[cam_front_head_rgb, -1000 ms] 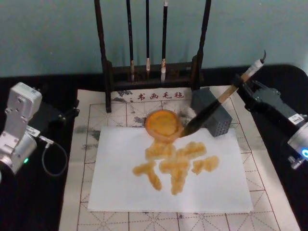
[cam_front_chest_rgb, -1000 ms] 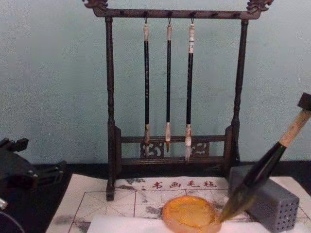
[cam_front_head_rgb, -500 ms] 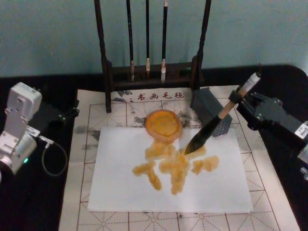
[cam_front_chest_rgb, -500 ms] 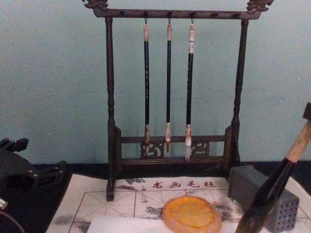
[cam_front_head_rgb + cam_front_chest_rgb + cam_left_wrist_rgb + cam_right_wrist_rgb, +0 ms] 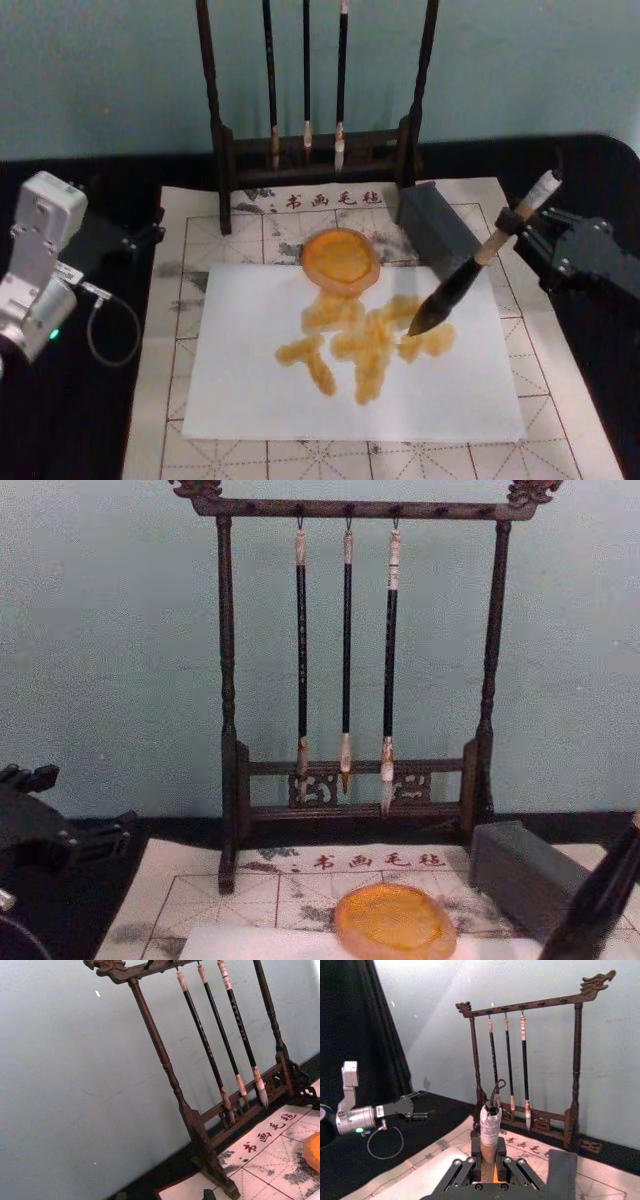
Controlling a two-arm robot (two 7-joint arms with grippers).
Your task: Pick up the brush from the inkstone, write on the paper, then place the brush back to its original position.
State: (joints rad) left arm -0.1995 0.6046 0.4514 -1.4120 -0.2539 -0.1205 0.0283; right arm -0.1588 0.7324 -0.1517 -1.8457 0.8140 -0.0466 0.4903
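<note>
My right gripper point(image 5: 522, 232) is shut on the brush point(image 5: 468, 278), gripping its tan handle, and stands over the mat's right edge. The brush slants down to the left. Its dark tip is at the right-hand orange strokes on the white paper point(image 5: 250, 385); whether it touches I cannot tell. In the right wrist view the whitish handle end point(image 5: 490, 1125) rises between the fingers point(image 5: 468, 1161). The dark lower section point(image 5: 600, 905) shows in the chest view. The round orange inkstone point(image 5: 340, 257) point(image 5: 393, 921) lies at the paper's far edge with nothing on it. My left gripper point(image 5: 145, 237) point(image 5: 416, 1106) is parked open at the left.
A dark wooden rack point(image 5: 315, 150) with three thin hanging brushes point(image 5: 346, 650) stands behind the inkstone. A grey block point(image 5: 432, 222) point(image 5: 522, 872) sits right of the inkstone, close behind the brush. A gridded felt mat point(image 5: 175, 300) lies under the paper. A cable loop point(image 5: 110, 325) lies by the left arm.
The right gripper has carried the brush away from the inkstone's rim, to the right and toward me, so its tip is now over the paper's right-hand strokes. The left arm has not moved.
</note>
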